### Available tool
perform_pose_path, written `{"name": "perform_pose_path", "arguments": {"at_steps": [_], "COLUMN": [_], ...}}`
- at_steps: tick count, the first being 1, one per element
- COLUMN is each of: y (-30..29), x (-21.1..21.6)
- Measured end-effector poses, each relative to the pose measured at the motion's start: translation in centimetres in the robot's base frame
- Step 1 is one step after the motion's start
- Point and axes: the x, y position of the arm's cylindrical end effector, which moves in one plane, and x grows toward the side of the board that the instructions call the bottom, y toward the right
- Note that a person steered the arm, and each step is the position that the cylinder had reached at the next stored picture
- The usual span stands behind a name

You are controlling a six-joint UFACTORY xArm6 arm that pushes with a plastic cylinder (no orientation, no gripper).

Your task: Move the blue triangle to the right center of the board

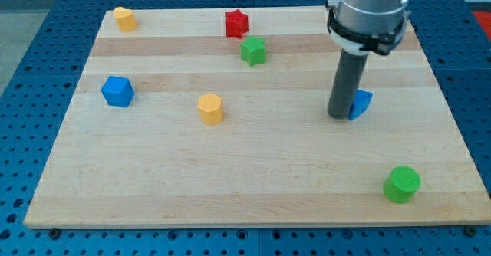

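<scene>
Wooden board, my tip touching blue triangle

The blue triangle lies flat on the wooden board's right half, about midway between far and near edges, its left side partly hidden.

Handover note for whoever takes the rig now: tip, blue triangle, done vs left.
My tip: down on the board, against the left side of the blue triangle, which is partly hidden behind the rod.
Blue triangle: right of the board's middle, about mid-height, short of the right edge.
Done: triangle roughly in the right-centre zone.
Left: probably a short push toward the view's right, then check placement.
Nearest other block: green cylinder, toward the view's bottom right, out of the path.
</scene>
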Motion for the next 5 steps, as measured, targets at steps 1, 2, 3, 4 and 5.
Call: {"name": "perform_pose_path", "arguments": {"at_steps": [1, 2, 3, 4, 5], "y": [-0.6, 1.4, 4.1, 5.8, 5.8], "x": [3.1, 1.6, -2.9, -4.2, -3.5]}}
